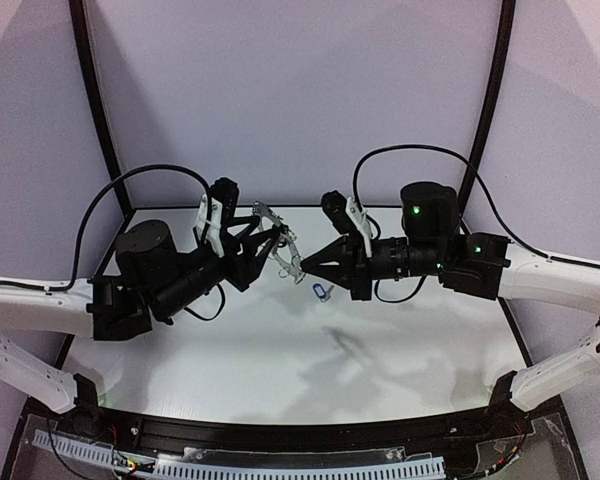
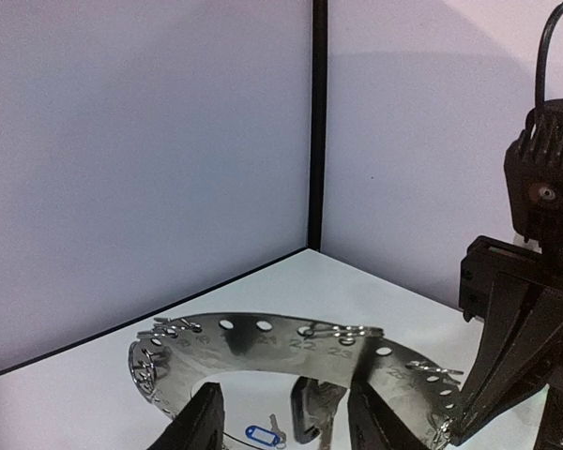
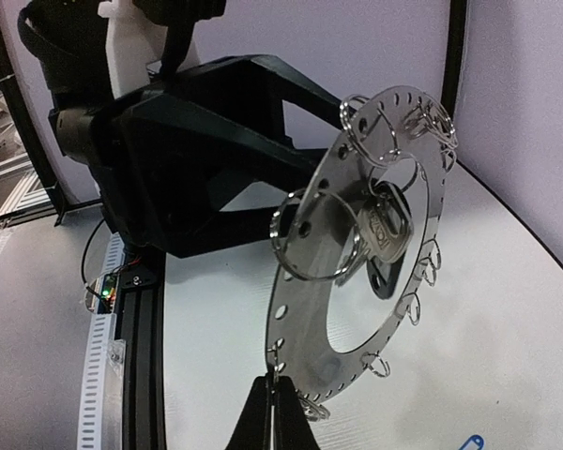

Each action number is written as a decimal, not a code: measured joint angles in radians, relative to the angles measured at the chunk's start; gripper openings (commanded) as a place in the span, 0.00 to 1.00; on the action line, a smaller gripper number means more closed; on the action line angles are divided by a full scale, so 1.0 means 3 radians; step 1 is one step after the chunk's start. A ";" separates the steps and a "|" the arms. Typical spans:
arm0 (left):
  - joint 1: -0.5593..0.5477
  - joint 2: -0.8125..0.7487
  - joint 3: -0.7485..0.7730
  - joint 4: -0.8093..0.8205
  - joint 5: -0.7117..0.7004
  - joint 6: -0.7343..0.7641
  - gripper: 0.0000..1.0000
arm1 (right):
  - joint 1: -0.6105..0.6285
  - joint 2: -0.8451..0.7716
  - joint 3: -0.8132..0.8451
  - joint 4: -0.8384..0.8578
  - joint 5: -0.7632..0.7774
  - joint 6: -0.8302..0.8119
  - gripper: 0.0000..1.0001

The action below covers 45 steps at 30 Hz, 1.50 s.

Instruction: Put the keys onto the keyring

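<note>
The keyring [image 1: 286,250] is raised above the table [image 1: 280,350] at your left claw [image 1: 274,232]. That claw's fingers [image 2: 199,424] stand apart on either side of the hole, and you cannot tell whether they grip. Your right claw [image 3: 274,412] is clenched on the keyring's lower rim. One key [image 3: 386,232] shows at the hole. The blue-tagged key [image 1: 321,292] lies on the table below.

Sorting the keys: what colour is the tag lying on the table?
Blue; tag shows best in the left wrist view.
</note>
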<state>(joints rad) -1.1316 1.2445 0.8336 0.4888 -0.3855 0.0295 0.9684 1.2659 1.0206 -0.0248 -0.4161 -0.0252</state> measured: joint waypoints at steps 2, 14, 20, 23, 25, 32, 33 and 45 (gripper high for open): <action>0.0000 -0.0053 -0.0036 -0.0025 0.0013 -0.0046 0.81 | 0.0000 -0.0003 -0.0001 0.0052 -0.0008 0.0021 0.00; 0.0000 -0.0676 -0.0194 -0.0407 0.0617 -0.0426 0.77 | -0.0001 -0.0008 -0.0003 0.0256 0.0074 0.0138 0.00; 0.0000 -0.0710 -0.0194 -0.0695 0.1016 -0.0604 0.69 | -0.0001 -0.0008 -0.0002 0.0306 0.0106 0.0297 0.00; 0.0000 -0.0686 -0.0166 -0.0771 0.1173 -0.0670 0.63 | -0.0001 -0.0008 -0.0003 0.0315 0.0096 0.0325 0.00; 0.0000 -0.0597 -0.0081 -0.0796 0.1246 -0.0687 0.61 | -0.0001 -0.0008 -0.0002 0.0328 0.0080 0.0345 0.00; 0.0000 -0.0353 0.0116 -0.0898 0.1323 -0.0712 0.52 | -0.0001 -0.0008 -0.0008 0.0474 -0.0062 0.0423 0.00; 0.0000 -0.0349 0.0116 -0.0909 0.1310 -0.0719 0.50 | -0.0001 -0.0008 -0.0010 0.0503 -0.0086 0.0436 0.00; 0.0000 -0.0336 0.0115 -0.0658 0.1323 -0.0802 0.43 | -0.0001 -0.0008 -0.0031 0.0641 -0.0309 0.0521 0.00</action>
<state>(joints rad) -1.1316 1.1437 0.8680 0.2913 0.0113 -0.2111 0.9680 1.2636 1.0115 0.1676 -0.5089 0.1311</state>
